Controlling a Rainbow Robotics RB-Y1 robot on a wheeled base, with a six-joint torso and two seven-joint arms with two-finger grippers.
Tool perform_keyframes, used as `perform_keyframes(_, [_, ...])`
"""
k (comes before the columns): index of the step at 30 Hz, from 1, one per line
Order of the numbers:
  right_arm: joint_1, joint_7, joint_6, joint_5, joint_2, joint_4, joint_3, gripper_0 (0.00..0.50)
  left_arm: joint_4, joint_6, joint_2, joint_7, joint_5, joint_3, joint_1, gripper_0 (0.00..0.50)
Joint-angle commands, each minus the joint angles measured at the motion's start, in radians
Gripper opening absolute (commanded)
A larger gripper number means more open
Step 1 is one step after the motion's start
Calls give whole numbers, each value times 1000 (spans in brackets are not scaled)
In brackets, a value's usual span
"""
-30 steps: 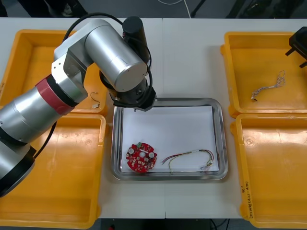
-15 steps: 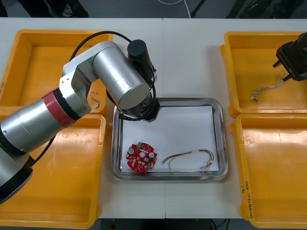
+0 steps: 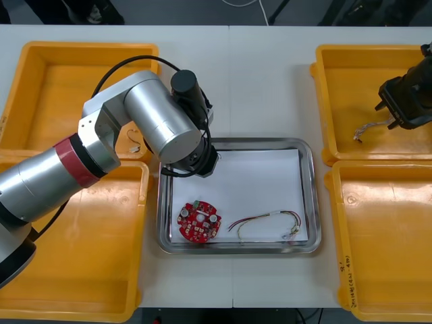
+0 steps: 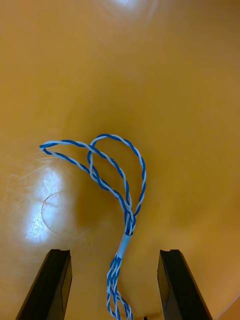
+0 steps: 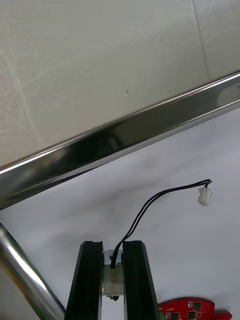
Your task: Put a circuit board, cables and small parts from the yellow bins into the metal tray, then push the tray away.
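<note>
front camera looks steeply down at the table (image 3: 270, 81); wrist cameras hang close over tray (image 5: 125, 135) and bin (image 4: 150, 75).

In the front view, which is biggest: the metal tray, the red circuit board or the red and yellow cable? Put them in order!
1. Metal tray: biggest by far.
2 and 3, hard to rank: the red and yellow cable stretches longer, but the circuit board covers more space.
</note>
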Motion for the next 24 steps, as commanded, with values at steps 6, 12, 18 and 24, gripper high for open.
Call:
perform_keyframes(6, [-54,-67,-14,-1,12,7,0,500,-9,-14,31,83,-14,-16,13,104])
perform_keyframes(12, [-54,-72,-57,5,15,53,8,500,-9,-17,31,89,-14,-16,14,500])
perform_keyframes(18, [-52,-80,-56,4,17,54,11,500,-9,-22,31,100,-13,-16,13,500])
perform_keyframes(24, [-54,-83,-85,-12,20,86,12,500,-13,-22,31,112,-11,-11,0,500])
